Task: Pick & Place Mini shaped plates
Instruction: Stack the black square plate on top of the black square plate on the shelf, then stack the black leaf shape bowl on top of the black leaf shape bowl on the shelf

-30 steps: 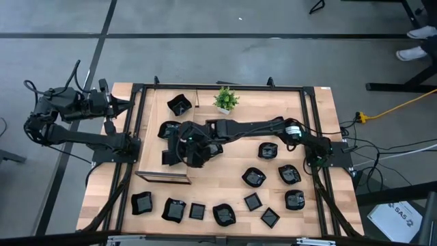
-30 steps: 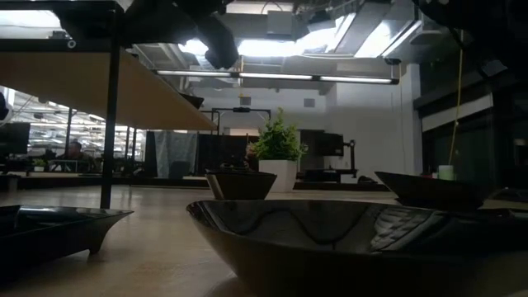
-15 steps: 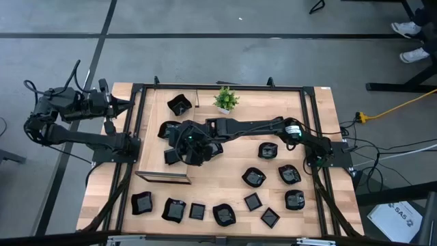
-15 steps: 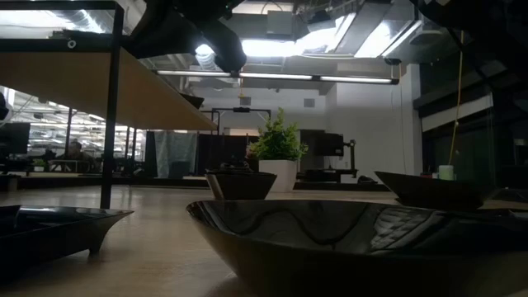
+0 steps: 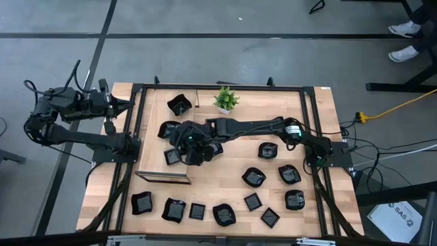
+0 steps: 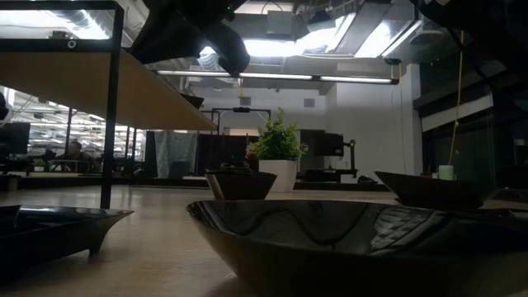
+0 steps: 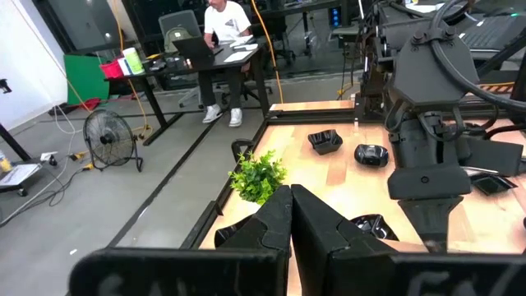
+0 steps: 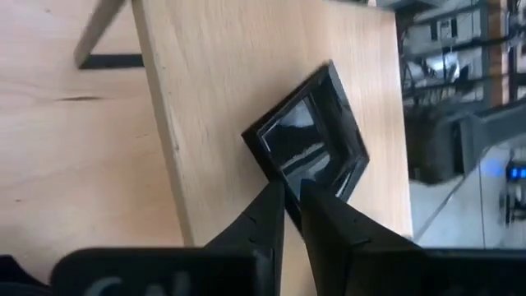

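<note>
Your right pincer (image 5: 183, 154) has turned its square plate (image 5: 173, 156) and lowered it slightly, shoes (image 5: 401, 41) beyond the far-right corner have shifted left.

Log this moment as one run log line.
right gripper: pinching rim of square plate over wooden box | left gripper: shut, parked off table's left edge | other plates: two on box, rest on table

Glossy black mini shaped plates (image 5: 254, 178) (mirror-like sheen), pale matt wood-grain table (image 5: 225, 191), dark metal frame (image 5: 311, 123)
</note>
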